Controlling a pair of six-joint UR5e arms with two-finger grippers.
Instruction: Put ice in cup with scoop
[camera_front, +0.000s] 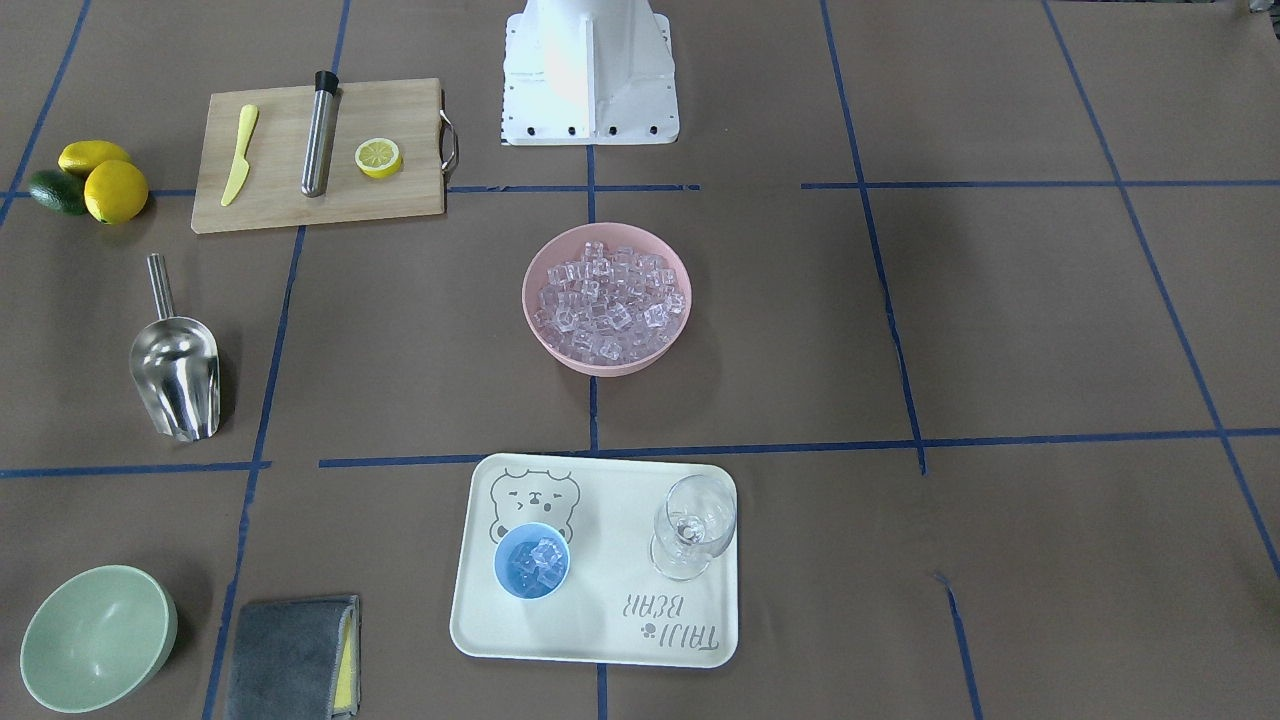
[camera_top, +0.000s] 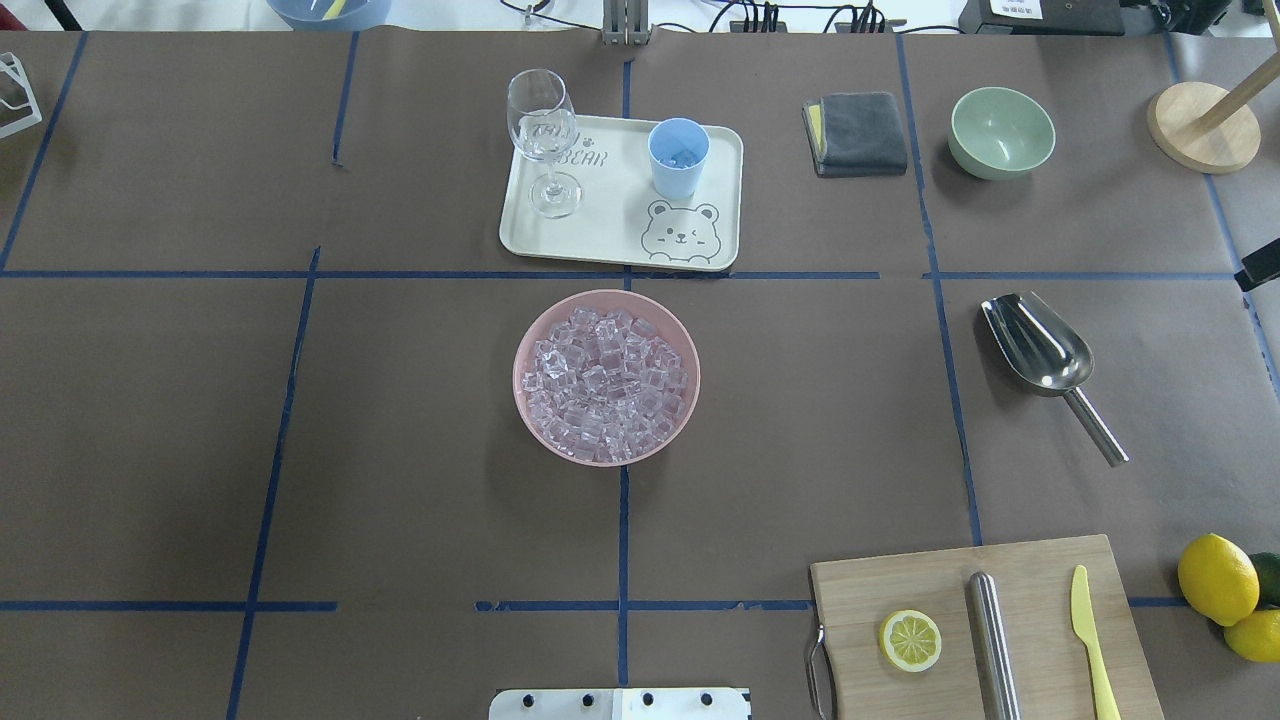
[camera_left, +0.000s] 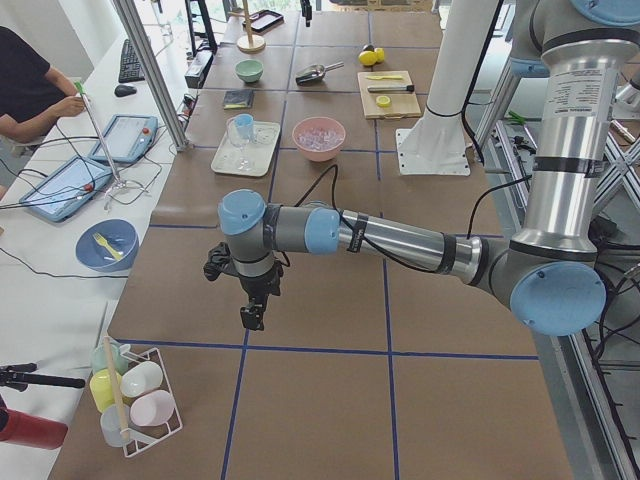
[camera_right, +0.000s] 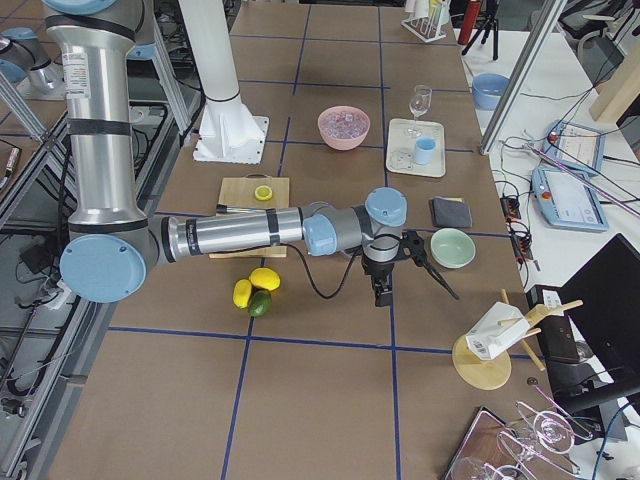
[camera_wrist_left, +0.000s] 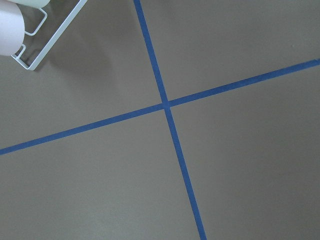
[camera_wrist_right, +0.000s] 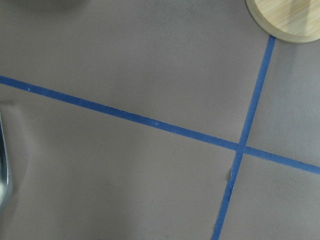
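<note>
Steel is what sits nearest your right gripper (camera_right: 381, 290): the scoop (camera_top: 1040, 350) lies flat on the brown paper (camera_top: 400, 450) just beside it, on the side towards the middle of the table, with its handle angled back towards the robot. Nothing touches the scoop. That gripper hangs pointing down over the paper, and only the side camera shows it, with its fingers spread wide. Also open wide is your left gripper (camera_left: 252, 310), which hangs over bare paper towards the opposite end of the table, with a wire rack (camera_left: 135, 400) near it, further out towards that end. Well apart from both grippers, roughly midway between them, a pink bowl (camera_front: 530, 300) stands heaped with ice (camera_front: 605, 300). Past the bowl, on the side away from the robot, a cream tray (camera_front: 600, 630) carries the cup (camera_front: 531, 560), upright, with a few cubes already lying in it. A wine glass (camera_front: 693, 525) stands near the cup on the same tray, on the side nearer your left gripper.
</note>
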